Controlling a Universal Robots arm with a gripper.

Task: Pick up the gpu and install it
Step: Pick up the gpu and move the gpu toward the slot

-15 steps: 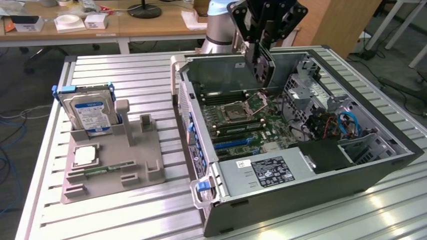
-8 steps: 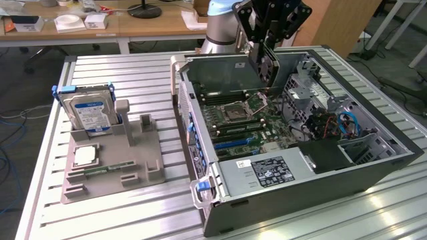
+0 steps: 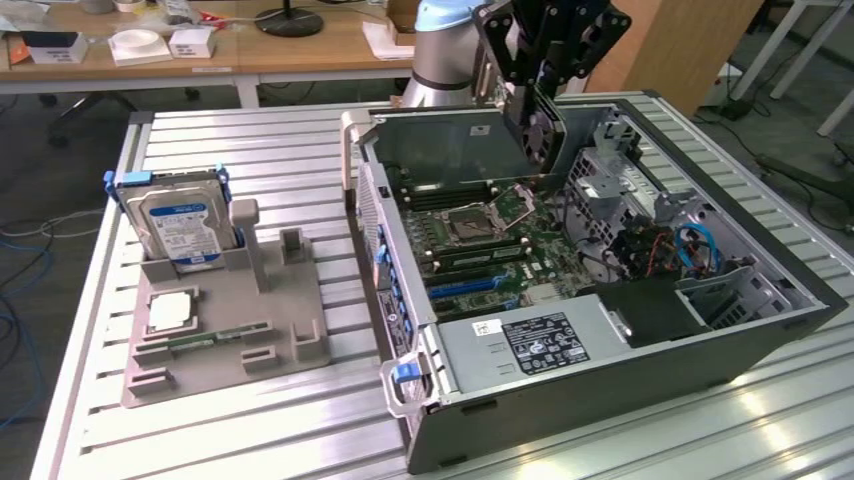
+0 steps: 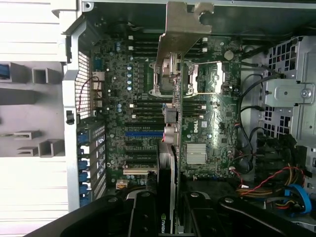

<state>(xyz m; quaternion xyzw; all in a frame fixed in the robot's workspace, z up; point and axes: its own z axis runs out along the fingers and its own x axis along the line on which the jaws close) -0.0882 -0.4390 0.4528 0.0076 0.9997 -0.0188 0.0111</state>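
Currently mid-carry: gripper [image 4: 170,215] clamped on the gpu [image 4: 169,168], hanging above the open case [image 3: 787,290], not yet seated. Seating likely calls for lining the card edge up along the blue slot [image 4: 143,133]. Beyond: cpu socket [image 4: 205,79]; loose cables [image 4: 274,190] beside the motherboard, a possible snag. Hard drive [image 3: 183,222] well apart.

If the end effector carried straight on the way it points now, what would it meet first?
Probably the motherboard. The end effector points down into the open case, and the gpu it grips would touch the board before the fingers do. Depth is unclear, so I cannot tell the exact spot.
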